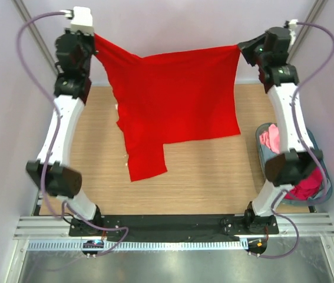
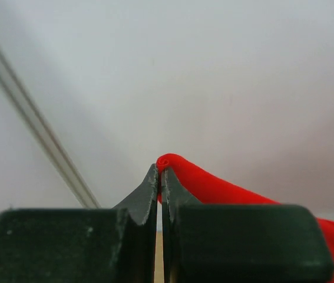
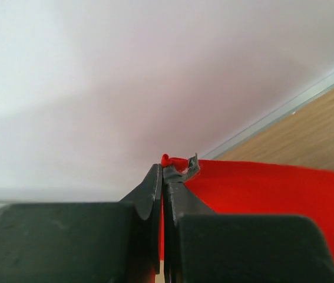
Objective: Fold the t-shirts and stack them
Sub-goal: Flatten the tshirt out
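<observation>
Left gripper and right gripper each pinch a top corner of the red t-shirt, spread high over the table, so nothing's folded or stacked yet, with more tees waiting in the basket.

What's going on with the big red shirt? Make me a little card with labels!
shirt: red t-shirt, held up and spread out above the table
left end effector: shut on one upper corner of the shirt
right end effector: shut on the other upper corner
basket: beside the right arm, pink cloth inside
folded yet: no
</observation>
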`<state>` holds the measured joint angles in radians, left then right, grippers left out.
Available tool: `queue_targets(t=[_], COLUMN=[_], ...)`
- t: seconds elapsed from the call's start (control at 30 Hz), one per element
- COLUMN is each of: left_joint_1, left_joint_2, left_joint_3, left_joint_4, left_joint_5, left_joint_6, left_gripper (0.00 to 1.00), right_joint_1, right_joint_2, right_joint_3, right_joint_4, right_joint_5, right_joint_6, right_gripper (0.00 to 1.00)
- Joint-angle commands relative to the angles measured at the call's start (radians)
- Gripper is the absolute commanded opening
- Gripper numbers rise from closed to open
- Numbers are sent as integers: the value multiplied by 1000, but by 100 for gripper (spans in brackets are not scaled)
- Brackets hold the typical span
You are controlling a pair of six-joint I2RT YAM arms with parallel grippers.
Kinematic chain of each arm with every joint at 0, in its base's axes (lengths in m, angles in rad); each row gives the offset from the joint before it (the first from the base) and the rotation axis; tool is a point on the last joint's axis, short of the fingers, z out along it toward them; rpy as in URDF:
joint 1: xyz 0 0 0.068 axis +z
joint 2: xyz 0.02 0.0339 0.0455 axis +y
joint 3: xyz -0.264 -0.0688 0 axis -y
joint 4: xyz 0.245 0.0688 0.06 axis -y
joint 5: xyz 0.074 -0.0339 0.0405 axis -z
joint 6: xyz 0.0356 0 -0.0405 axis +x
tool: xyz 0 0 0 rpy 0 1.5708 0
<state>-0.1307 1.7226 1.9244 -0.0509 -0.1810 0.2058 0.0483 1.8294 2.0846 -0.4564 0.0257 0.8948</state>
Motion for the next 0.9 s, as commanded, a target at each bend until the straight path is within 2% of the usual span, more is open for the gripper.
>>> queue_targets(t=[0.0, 0.07, 0.23, 0.3, 0.37, 0.5, 0.7, 0.87], left_joint_1=[3, 5, 3, 5, 5, 5, 3, 3], left_joint_2=[-228, -332, -543, -630, -676, -764, -749, -660], left_joint_3=[-59, -106, -176, -220, -252, -262, -144, -159], left_joint_4=[86, 85, 83, 108, 128, 91, 54, -15], left_joint_5=[-57, -64, -90, -95, -37, 20, 107, 147], left_joint_6=[-16, 7, 57, 35, -17, -127, -198, -157], left_gripper=[0, 0, 0, 0, 0, 0, 0, 0], right_joint_1=[-5, -4, -5, -5, -5, -5, -7, -5], right_joint_2=[-274, -355, -615, -672, -725, -778, -811, -783], right_joint_3=[-113, -175, -193, -181, -115, 0, 11, -141], right_joint_4=[-47, -74, -237, -263, -338, -471, -441, -305], right_joint_5=[-13, -55, -72, -85, -78, 24, 95, 181], right_joint_6=[43, 27, -14, -20, -39, -63, -1, -22], right_gripper=[1, 1, 1, 1, 1, 1, 1, 1])
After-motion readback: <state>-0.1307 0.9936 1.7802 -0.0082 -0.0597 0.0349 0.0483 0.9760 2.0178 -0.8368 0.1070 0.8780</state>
